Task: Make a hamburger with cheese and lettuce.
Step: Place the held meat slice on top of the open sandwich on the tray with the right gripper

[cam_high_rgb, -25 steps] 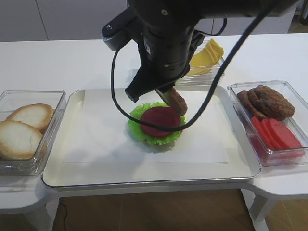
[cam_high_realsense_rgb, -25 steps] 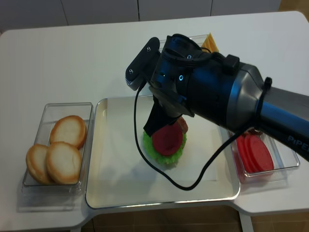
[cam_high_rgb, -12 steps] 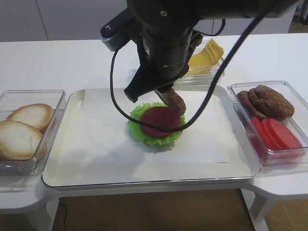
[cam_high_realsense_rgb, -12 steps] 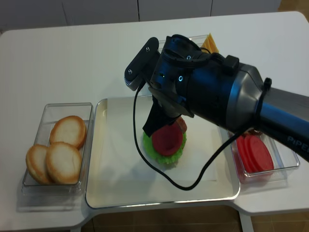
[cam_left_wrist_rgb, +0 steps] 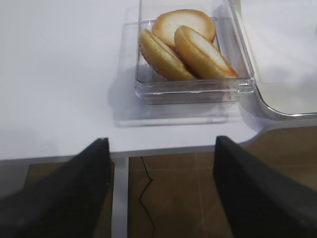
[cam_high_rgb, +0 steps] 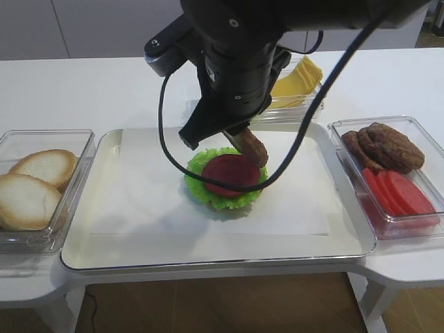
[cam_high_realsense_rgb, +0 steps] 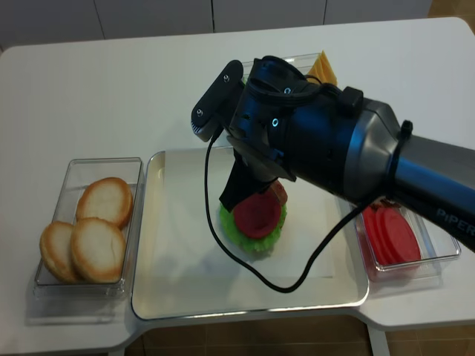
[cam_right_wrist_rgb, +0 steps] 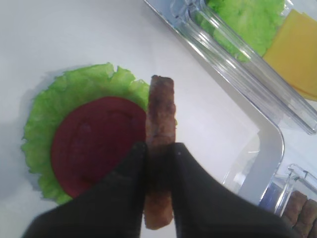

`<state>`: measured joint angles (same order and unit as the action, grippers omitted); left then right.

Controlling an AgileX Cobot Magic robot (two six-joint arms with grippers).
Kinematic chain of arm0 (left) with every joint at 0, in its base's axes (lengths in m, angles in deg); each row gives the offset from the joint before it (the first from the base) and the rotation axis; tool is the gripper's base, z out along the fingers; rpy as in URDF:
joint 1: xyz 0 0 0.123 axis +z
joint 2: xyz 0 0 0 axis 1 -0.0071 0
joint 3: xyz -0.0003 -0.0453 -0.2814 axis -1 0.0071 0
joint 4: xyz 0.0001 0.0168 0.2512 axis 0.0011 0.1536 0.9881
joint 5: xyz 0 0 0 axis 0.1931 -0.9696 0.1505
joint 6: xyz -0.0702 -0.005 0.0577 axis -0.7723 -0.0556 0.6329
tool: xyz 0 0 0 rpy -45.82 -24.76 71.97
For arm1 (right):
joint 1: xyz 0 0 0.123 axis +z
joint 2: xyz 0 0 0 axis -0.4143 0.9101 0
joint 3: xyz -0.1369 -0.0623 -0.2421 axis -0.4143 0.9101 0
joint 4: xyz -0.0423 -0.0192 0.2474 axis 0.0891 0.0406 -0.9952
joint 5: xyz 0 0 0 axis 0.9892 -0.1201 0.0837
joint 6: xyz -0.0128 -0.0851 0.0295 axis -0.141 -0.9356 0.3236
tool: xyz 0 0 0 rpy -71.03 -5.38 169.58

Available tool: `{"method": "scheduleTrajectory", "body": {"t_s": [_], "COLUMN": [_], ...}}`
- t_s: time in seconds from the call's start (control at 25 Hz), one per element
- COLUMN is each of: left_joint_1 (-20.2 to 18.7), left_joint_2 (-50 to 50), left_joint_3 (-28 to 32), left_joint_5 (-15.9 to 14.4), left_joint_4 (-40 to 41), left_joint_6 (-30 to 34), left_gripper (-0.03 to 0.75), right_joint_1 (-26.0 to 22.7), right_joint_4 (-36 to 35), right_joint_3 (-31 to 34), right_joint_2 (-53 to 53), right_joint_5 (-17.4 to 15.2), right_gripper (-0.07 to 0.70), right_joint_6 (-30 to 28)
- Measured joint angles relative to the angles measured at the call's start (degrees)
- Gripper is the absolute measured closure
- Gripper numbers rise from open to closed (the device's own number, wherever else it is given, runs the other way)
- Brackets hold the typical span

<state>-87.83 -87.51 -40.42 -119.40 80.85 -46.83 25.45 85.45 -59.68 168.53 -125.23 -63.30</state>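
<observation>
The hamburger (cam_high_rgb: 223, 177) is a frilly lettuce leaf under a red tomato disc, lying mid-tray on white paper. My right gripper (cam_right_wrist_rgb: 159, 148) is shut on a brown patty (cam_right_wrist_rgb: 162, 106), held on edge just above the stack's right rim (cam_high_rgb: 251, 146). The big dark arm hides most of the gripper in both high views. Cheese (cam_high_rgb: 300, 75) slices lie fanned in a clear bin behind the tray, beside more lettuce (cam_right_wrist_rgb: 247, 17). My left gripper (cam_left_wrist_rgb: 161, 144) hangs open and empty over the table's front edge, near the bun bin.
A clear bin of bun halves (cam_high_rgb: 35, 187) stands left of the white tray (cam_high_rgb: 125, 243). To the right, another bin holds loose patties (cam_high_rgb: 388, 146) and tomato slices (cam_high_rgb: 402, 194). A black cable (cam_high_rgb: 166, 139) loops down from the right arm over the tray.
The right arm has edged slightly down with the patty still gripped over the stack. Nothing else has moved.
</observation>
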Motion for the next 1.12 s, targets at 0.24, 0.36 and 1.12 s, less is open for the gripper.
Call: {"method": "scheduleTrajectory", "body": {"t_s": [0.24,0.36,1.12], "left_joint_1": [0.0,0.0,0.0], "left_joint_2": [0.0,0.0,0.0], "left_joint_3": [0.0,0.0,0.0], "left_joint_5": [0.0,0.0,0.0], "left_joint_4": [0.0,0.0,0.0], "left_joint_6": [0.0,0.0,0.0], "left_gripper": [0.239,0.239,0.239], "right_joint_1": [0.0,0.0,0.0], "right_joint_4": [0.0,-0.35,-7.2], "right_joint_3": [0.0,0.0,-3.28], "right_joint_2": [0.0,0.0,0.0], "right_joint_5": [0.0,0.0,-1.57], "right_gripper": [0.487,0.445,0.405], "right_joint_6": [0.1,0.1,0.2]}}
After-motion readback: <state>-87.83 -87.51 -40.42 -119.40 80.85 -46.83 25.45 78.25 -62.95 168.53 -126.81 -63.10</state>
